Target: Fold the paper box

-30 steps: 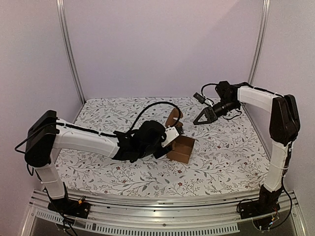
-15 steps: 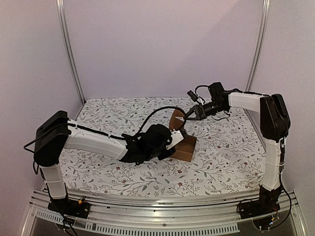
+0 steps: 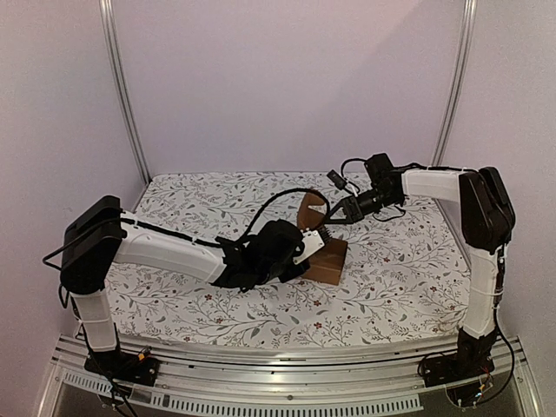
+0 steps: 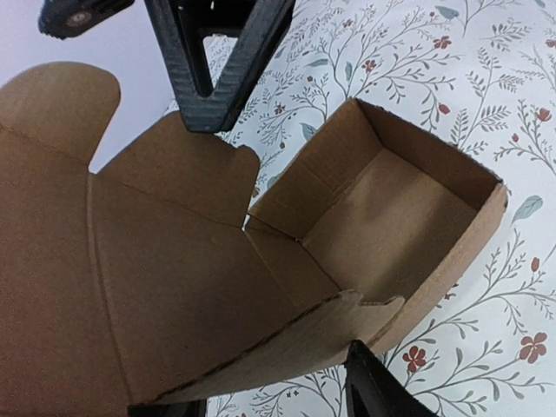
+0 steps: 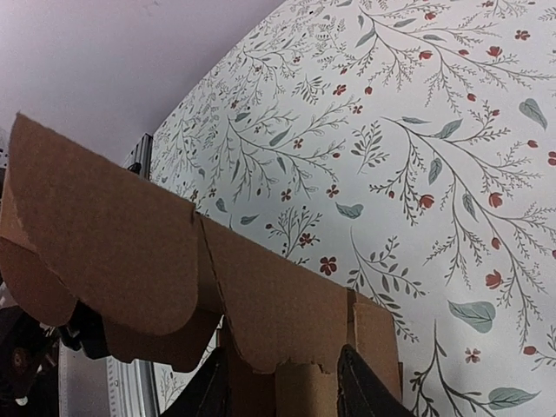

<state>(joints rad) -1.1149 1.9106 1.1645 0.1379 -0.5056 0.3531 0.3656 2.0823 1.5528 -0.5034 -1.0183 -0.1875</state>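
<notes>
Position: paper box (image 3: 328, 259) is seen on the floral-print table (image 3: 408, 261), about mid-table, slightly right of centre. The body is folded up into an open-topped tray with the cavity exposed. The lid flap (image 3: 308, 211) is stood up on the far-left side, and its rounded side tabs are left unfolded. The left gripper (image 4: 265, 391) is placed at the box's near-left edge. Its jaws are spread, a cardboard panel is laid across the gap, and no clamping is seen. The right gripper (image 5: 287, 387) is positioned from the far right, with its tips set at the lid flap's right side. Its jaws are held partly apart, cardboard is seen across the gap, and no firm hold is shown.
</notes>
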